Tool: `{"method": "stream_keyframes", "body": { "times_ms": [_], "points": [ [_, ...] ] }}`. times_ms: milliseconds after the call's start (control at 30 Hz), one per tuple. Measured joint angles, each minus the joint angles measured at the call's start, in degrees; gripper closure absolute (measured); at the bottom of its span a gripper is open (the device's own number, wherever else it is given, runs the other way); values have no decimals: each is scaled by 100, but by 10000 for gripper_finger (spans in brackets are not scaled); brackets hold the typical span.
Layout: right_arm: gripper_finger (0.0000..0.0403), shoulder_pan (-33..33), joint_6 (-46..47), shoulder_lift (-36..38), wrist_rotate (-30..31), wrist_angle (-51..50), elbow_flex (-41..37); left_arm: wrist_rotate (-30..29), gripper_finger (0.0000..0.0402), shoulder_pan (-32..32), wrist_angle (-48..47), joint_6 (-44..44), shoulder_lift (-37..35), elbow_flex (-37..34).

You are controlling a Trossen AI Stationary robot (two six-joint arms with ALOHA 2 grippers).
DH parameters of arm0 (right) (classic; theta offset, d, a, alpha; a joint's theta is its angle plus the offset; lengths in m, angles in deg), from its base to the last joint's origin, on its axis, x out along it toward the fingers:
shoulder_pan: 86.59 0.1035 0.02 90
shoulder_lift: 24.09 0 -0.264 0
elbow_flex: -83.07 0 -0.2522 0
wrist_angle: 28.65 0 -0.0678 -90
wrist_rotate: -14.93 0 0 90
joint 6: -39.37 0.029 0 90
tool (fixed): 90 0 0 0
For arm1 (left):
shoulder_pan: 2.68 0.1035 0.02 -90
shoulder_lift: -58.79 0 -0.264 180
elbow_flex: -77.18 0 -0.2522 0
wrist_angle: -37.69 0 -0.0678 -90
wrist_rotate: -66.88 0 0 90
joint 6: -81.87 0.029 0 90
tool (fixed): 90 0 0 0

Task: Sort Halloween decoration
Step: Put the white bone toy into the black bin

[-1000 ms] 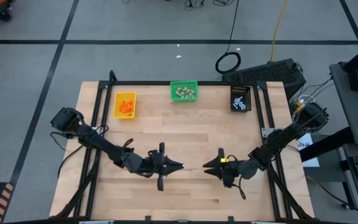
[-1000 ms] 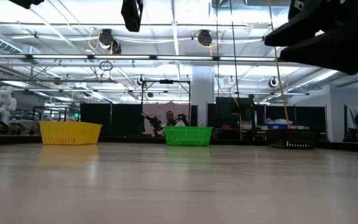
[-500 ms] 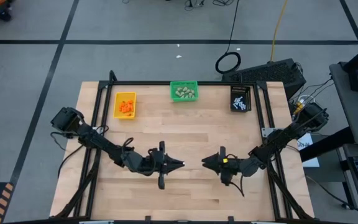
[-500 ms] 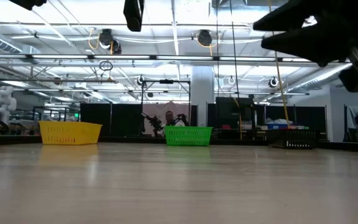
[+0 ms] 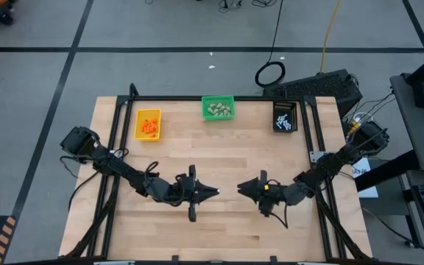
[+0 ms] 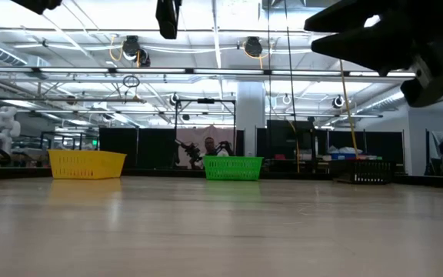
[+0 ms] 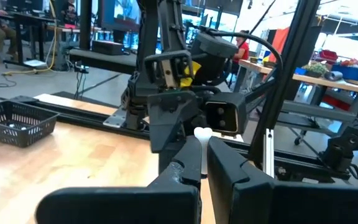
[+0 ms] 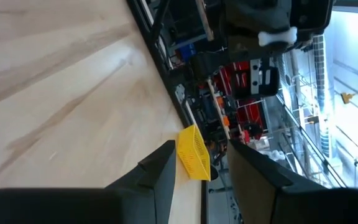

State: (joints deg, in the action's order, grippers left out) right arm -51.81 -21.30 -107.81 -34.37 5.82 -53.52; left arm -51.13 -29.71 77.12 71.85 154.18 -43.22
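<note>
Left wrist view: the left gripper is closed tight on one thin white stick. Facing it at centre frame in the high view, the right gripper stands half open and empty. The table carries no loose pieces. Along its upper edge sit three bins: yellow bin with orange bits, green bin with beige lumps, and black bin with white sticks, all too small to count. Sorting looks nearly finished, with that one stick left.
</note>
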Motion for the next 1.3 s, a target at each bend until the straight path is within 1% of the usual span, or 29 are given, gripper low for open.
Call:
{"method": "stream_keyframes", "body": {
  "times_ms": [333, 600, 700, 867, 1033, 1133, 1233, 1300],
  "points": [
    [273, -28, -15, 0, -19, 8, 0, 1, 394, 0, 0, 0, 1, 0],
    [269, -28, -123, 0, -24, 298, 0, 2, 394, 2, 20, 0, 1, 2],
    [249, -29, -236, 0, -25, 464, 6, 4, 394, 4, 24, 0, 0, 2],
    [188, -71, -367, 0, -42, 470, 376, 35, 394, 40, 35, -9, 1, 2],
    [133, -78, -438, 7, -353, 182, 749, 35, 394, 48, 78, -11, 0, 5],
    [114, -165, -496, 4, -505, 155, 885, 61, 394, 42, 208, -9, 0, 7],
    [107, -253, -545, 4, -526, 35, 982, 94, 394, 44, 214, -9, 0, 7],
    [106, -299, -602, 4, -715, -50, 1051, 94, 394, 44, 216, -11, 0, 7]
  ]
}}
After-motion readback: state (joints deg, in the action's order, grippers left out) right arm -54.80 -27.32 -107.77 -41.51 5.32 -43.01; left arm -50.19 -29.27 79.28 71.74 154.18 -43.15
